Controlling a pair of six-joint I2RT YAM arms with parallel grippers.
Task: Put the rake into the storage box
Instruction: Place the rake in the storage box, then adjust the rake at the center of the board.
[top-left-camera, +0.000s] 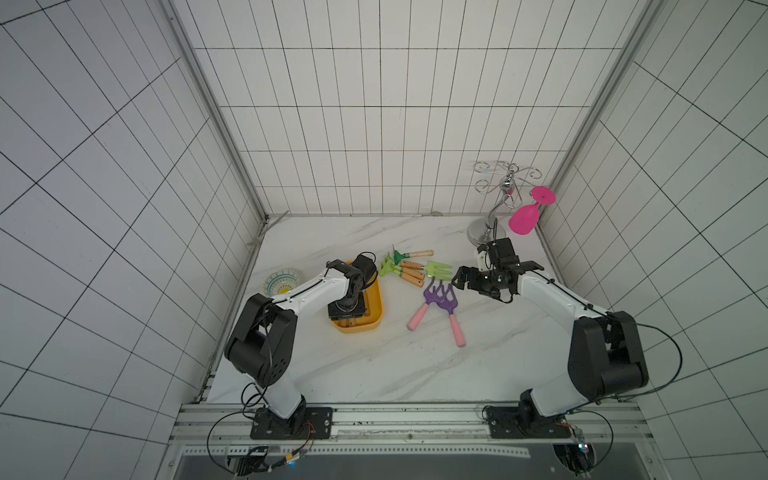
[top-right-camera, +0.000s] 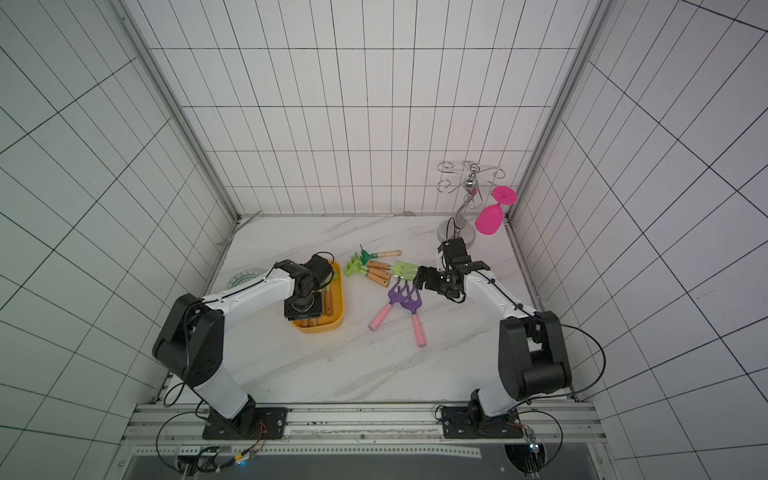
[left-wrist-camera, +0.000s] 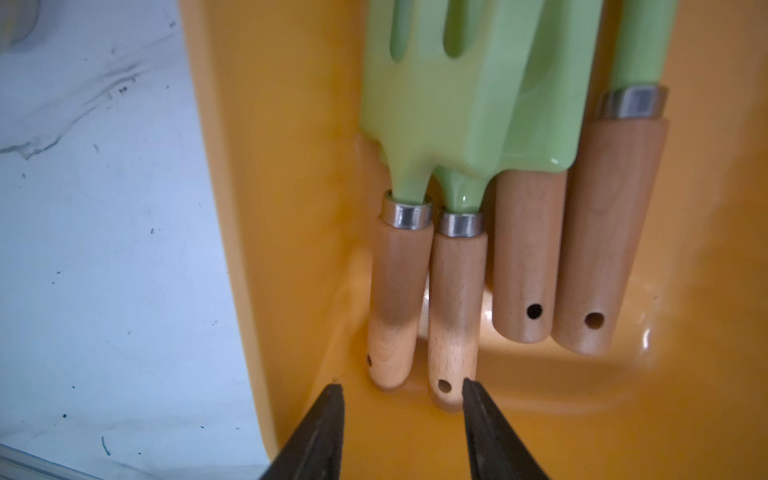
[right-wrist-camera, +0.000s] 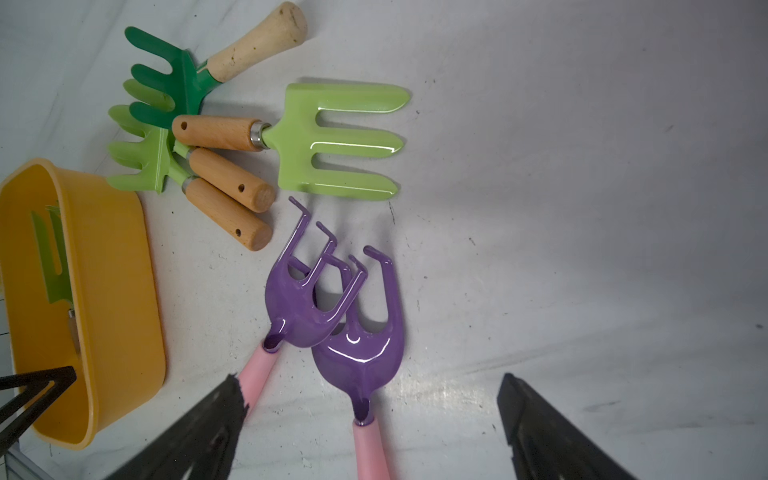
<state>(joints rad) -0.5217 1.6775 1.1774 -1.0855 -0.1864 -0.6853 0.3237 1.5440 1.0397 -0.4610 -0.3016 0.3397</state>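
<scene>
**Left arm.** The left gripper (left-wrist-camera: 401, 384) points down into the shallow yellow-orange plastic storage box (left-wrist-camera: 270, 208), a lidless rectangle with rounded corners. Its black fingers (left-wrist-camera: 320, 432) stand parted with nothing pinched between them. The butt ends of two wooden handles lie just beyond the tips, one close beside a fingertip. Four light-green rakes with round wooden handles and steel ferrules (left-wrist-camera: 457, 104) lie side by side on the box floor, handles parallel and heads overlapping.

**Right arm.** The right gripper (right-wrist-camera: 371, 378) hangs above the white marble-pattern table (right-wrist-camera: 582, 208), jaws spread wide and empty. Two purple metal rakes with pink handles (right-wrist-camera: 299, 307) lie below the gap, heads overlapping and handles diverging.

**Loose tools.** Just beyond the purple heads lies a flat light-green fork with a wooden handle (right-wrist-camera: 332, 141). Two bent light-green rakes with wooden handles (right-wrist-camera: 141, 162) lie against it. A dark green rake with a pale wooden handle (right-wrist-camera: 174, 79) rests on that cluster's far edge. All of these are on the table, outside the box.

**Surroundings.** In both top views the box (top-left-camera: 376, 305) sits under the left wrist, between a small round patterned plate (top-left-camera: 282, 281) and the loose tools. A chrome wire stand (top-left-camera: 496, 195) with a pink plastic goblet (top-left-camera: 524, 218) hanging upside down occupies the far right corner.
</scene>
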